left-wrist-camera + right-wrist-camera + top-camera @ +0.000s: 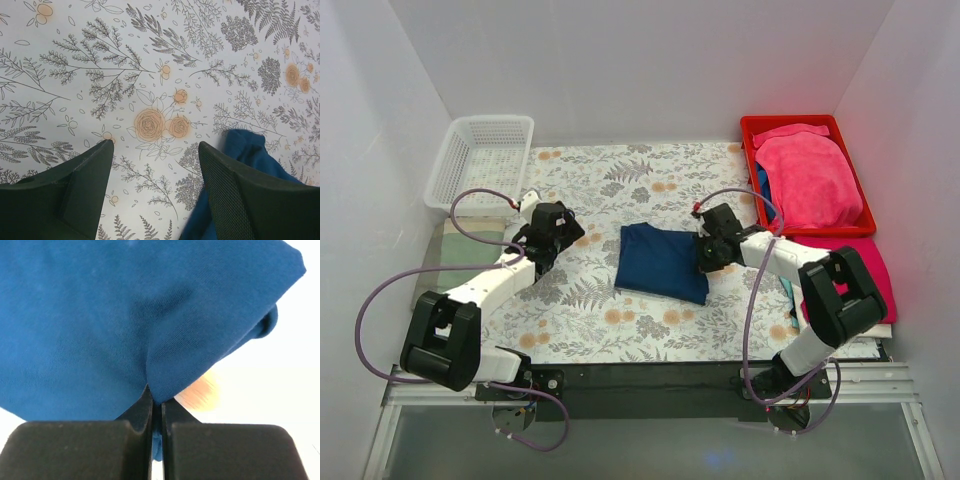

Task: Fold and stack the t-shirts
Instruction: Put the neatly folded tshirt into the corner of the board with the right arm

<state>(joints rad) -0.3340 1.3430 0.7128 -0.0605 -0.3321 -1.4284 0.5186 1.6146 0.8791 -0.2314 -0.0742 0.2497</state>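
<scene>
A navy blue t-shirt point(663, 261) lies folded into a small rectangle in the middle of the floral cloth; its print is hidden. My right gripper point(706, 255) is at the shirt's right edge, shut on a pinch of the blue cloth point(165, 375), as the right wrist view shows point(156, 395). My left gripper point(546, 252) hovers over bare cloth to the left of the shirt, open and empty point(155, 145); a corner of the navy shirt point(250, 150) shows by its right finger. Magenta-pink shirts point(810, 180) lie in the red bin, and another point(865, 262) lies at the right edge.
A white mesh basket point(480, 160) stands at the back left. A red bin point(750, 135) stands at the back right. A green-grey cloth point(465, 250) lies at the left edge. White walls enclose the table on three sides.
</scene>
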